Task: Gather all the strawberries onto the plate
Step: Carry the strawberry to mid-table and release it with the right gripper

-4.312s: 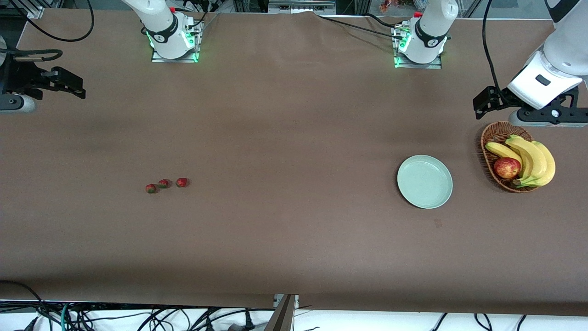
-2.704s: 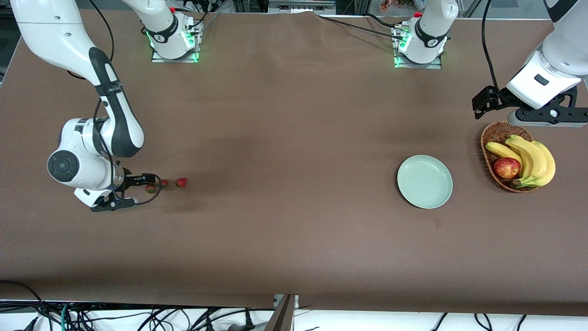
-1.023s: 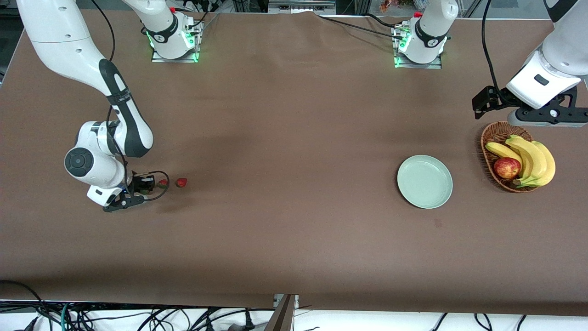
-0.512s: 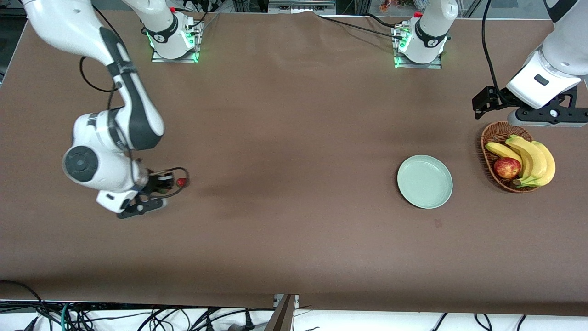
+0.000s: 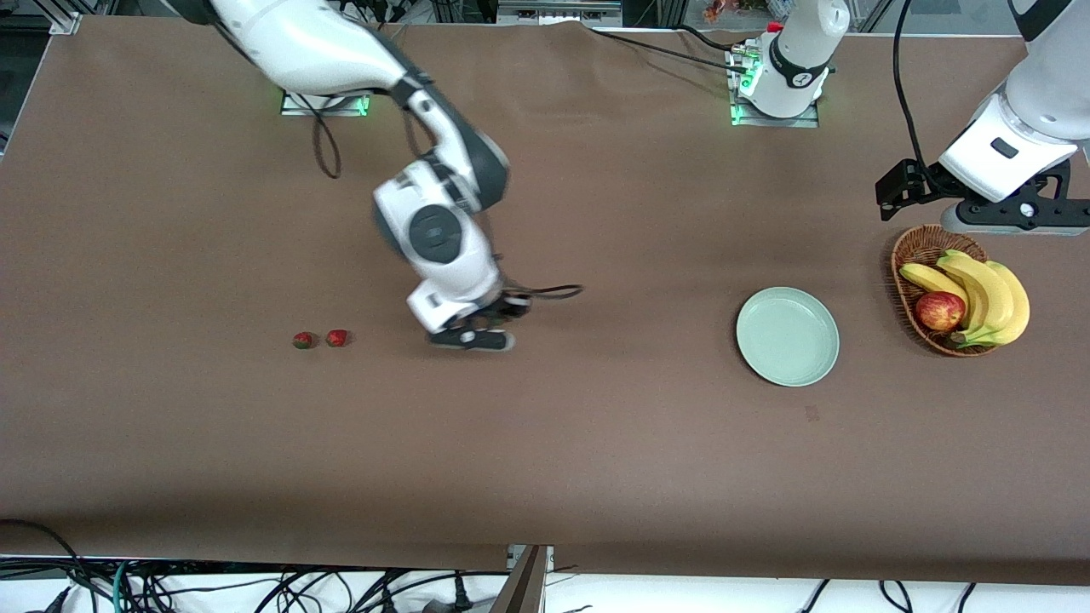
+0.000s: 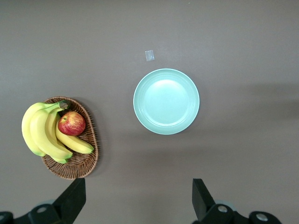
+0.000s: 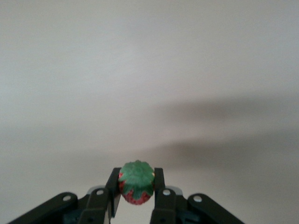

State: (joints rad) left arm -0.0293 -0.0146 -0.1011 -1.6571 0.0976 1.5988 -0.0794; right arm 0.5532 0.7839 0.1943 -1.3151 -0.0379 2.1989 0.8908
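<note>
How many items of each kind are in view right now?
Strawberries: 3, two on the table, one in the right tool
Plate: 1
Basket: 1
Bananas: 1 bunch
Apple: 1
Total: 7

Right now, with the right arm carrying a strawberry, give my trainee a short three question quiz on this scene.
1. True or false: the plate already holds a strawberry.
2. How many strawberries lie on the table?
3. What is the right gripper shut on? A) held strawberry B) apple C) nothing

Key: 1 false; the plate is bare. 2 two, side by side toward the right arm's end. 3 A; it is up over bare table. The left gripper waits open above the basket.
</note>
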